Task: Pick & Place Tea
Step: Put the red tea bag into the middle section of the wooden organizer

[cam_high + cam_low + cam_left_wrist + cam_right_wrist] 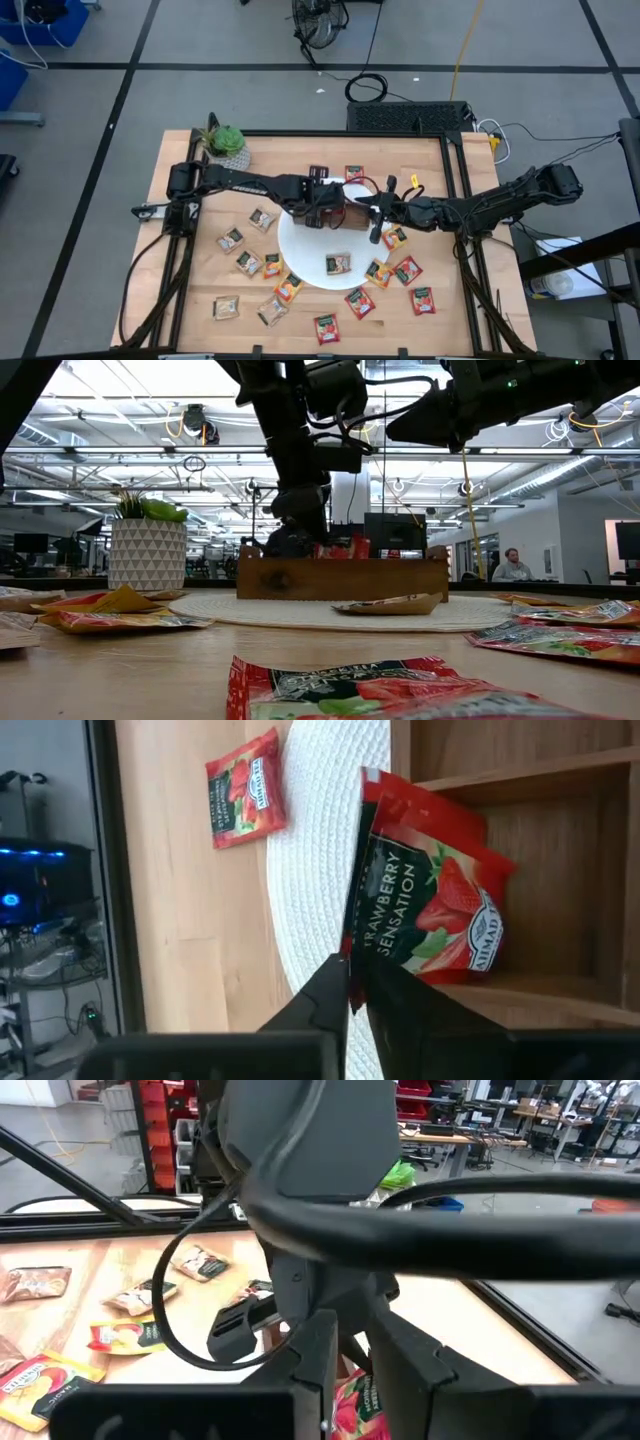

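- High view: a wooden worktop (200, 290) carries a white plate (300, 250) at its middle, with a tray (345, 213) on the plate's far side. Tea sachets (272, 265) lie scattered toward the near edge, one on the plate. The left gripper (335, 213) reaches over the tray; the right gripper (378, 222) waits just beside it.
- Low view: the left arm hangs over the tray, red sachets standing inside it. A plant pot (146, 553) stands at the far left corner.
- Left wrist view: the jaws pinch the edge of a red sachet (430, 905), which sits in a tray compartment with another red one behind it.
- Right wrist view: its jaws stand nearly together, holding nothing visible.
- Handling, as a judgement: sachets are light, thin, floppy and glossy; grip an edge, gently.
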